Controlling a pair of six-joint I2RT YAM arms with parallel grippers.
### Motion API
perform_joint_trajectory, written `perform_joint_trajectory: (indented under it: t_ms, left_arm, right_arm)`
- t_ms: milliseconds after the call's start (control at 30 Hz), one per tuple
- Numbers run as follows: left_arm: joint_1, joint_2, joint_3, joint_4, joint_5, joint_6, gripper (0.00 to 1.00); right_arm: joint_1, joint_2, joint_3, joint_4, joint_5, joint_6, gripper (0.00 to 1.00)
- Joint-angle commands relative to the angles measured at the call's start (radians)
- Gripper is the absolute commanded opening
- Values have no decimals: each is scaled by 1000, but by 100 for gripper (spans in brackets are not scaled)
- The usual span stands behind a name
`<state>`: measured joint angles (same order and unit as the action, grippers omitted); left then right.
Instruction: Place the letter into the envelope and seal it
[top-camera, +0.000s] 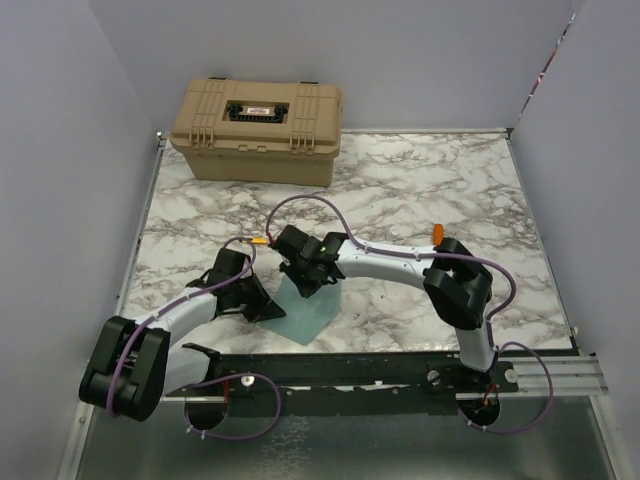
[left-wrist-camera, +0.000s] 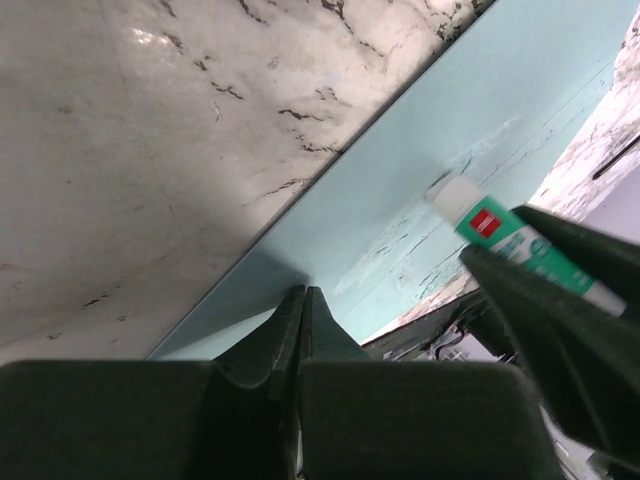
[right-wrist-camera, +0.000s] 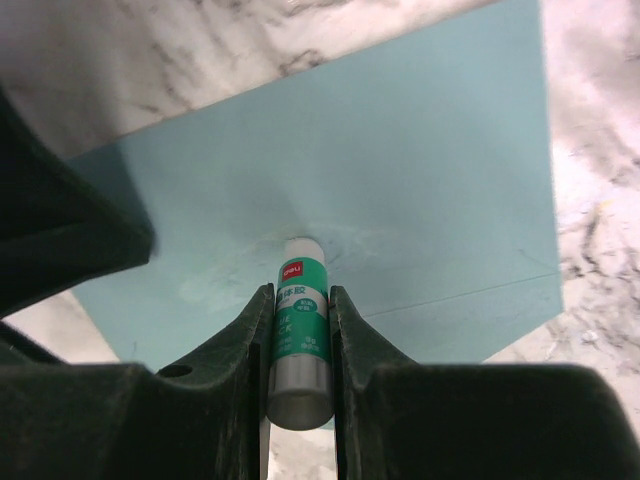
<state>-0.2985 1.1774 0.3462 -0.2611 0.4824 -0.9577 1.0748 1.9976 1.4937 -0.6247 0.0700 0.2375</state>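
Your envelope (top-camera: 305, 318) lies flat on the marble table (top-camera: 430, 190) at six o'clock, near the front edge. Your right gripper (right-wrist-camera: 300, 292) clamps a green glue stick (right-wrist-camera: 300, 335), its white tip on the smeared teal paper. Your left gripper (left-wrist-camera: 304, 295), fingers pressed together and holding nothing, sits at the envelope's nine o'clock edge. A tan case (top-camera: 258, 130) stands at eleven o'clock.
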Motion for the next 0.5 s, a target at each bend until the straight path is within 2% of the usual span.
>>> perform_joint_trajectory:
  t_ms: [0, 167, 267, 467]
  left_arm:
    - [7, 11, -9, -40, -115, 3, 0]
    - [14, 21, -20, -24, -108, -7, 0]
    - [24, 21, -26, -14, -104, -13, 0]
    - [34, 9, -30, -14, -92, -8, 0]
  right_arm:
    - [57, 7, -43, -41, -137, -18, 0]
    - [65, 11, -40, -41, -127, -16, 0]
    - [62, 13, -36, -52, -51, -7, 0]
    - [-34, -4, -53, -51, 64, 59, 0]
